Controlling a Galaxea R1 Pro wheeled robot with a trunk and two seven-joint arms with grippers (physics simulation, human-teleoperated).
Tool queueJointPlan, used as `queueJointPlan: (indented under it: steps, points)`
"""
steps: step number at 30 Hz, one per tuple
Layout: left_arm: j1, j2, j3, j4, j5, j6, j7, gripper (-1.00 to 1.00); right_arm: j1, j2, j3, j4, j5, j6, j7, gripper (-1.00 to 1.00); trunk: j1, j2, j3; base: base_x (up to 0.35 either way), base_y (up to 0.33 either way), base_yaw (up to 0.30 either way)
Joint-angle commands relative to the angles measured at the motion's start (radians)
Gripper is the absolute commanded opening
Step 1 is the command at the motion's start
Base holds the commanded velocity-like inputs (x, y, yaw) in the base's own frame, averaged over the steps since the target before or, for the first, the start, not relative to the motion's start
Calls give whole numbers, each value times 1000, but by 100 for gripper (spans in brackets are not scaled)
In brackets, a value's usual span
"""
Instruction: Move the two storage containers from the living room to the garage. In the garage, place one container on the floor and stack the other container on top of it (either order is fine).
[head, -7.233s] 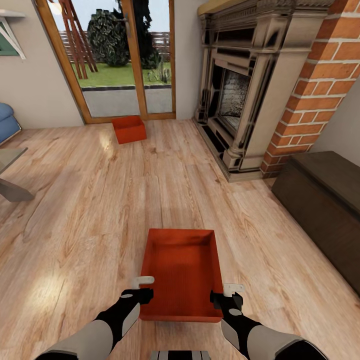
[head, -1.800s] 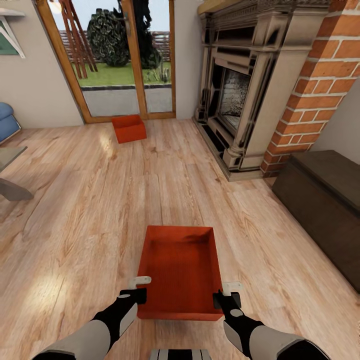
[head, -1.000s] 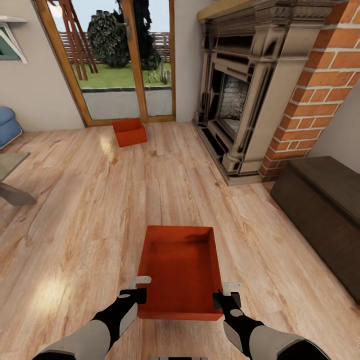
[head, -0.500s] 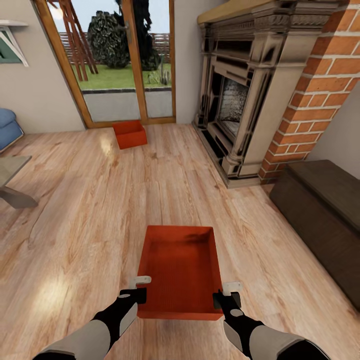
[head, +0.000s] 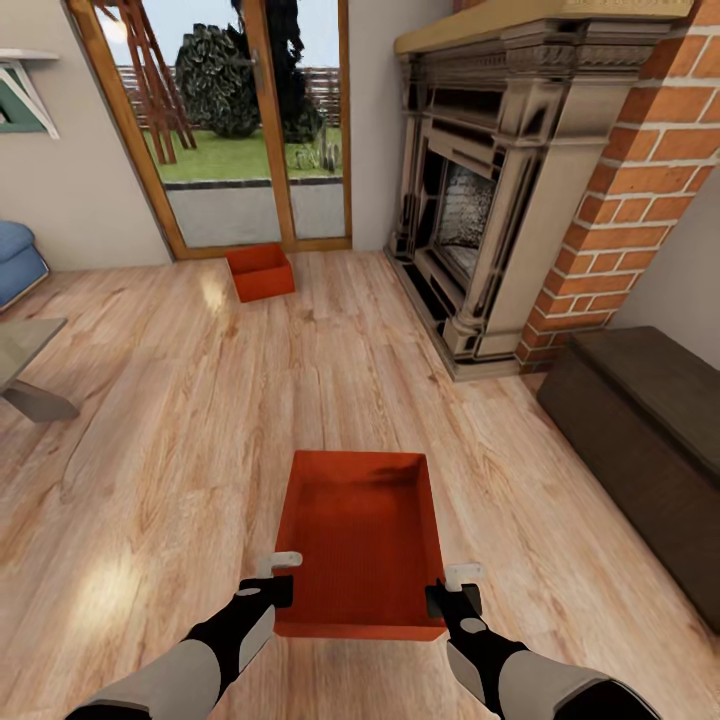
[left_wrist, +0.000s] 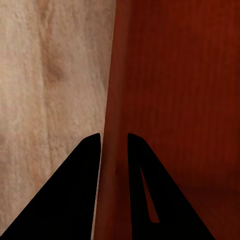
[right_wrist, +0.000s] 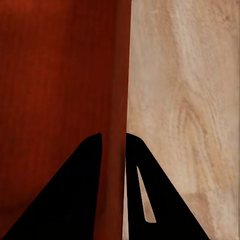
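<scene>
One orange-red storage container (head: 362, 540) hangs in front of me above the wood-plank floor (head: 180, 440), held by both arms. My left gripper (head: 279, 590) is shut on its left wall (left_wrist: 111, 150), one finger on each side. My right gripper (head: 447, 596) is shut on its right wall (right_wrist: 116, 150) in the same way. The other storage container (head: 260, 272) sits on the planks far ahead, by the glass doors (head: 245, 120). This is the living room; the garage is out of view.
A brick fireplace (head: 500, 190) stands ahead on the right, with a dark wooden chest (head: 650, 420) nearer along the right wall. A blue sofa (head: 18, 260) and a low table (head: 25, 360) sit at the left edge.
The whole view has shifted: the fireplace, doors and far container sit slightly lower in view. The held container stays between my grippers.
</scene>
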Motion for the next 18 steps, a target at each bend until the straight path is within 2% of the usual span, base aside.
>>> queueJointPlan:
  steps: [1, 18]
  points:
    - [0, 4, 11, -6, -13, 7, 12, -100, 0, 1, -10, 6, -30, -7, -6, -100, -4, 7, 3, 0, 0, 0]
    - [0, 4, 12, -5, -13, 7, 12, -100, 0, 1, -11, 6, -30, -7, -4, -100, -69, 126, 56, 0, 0, 0]
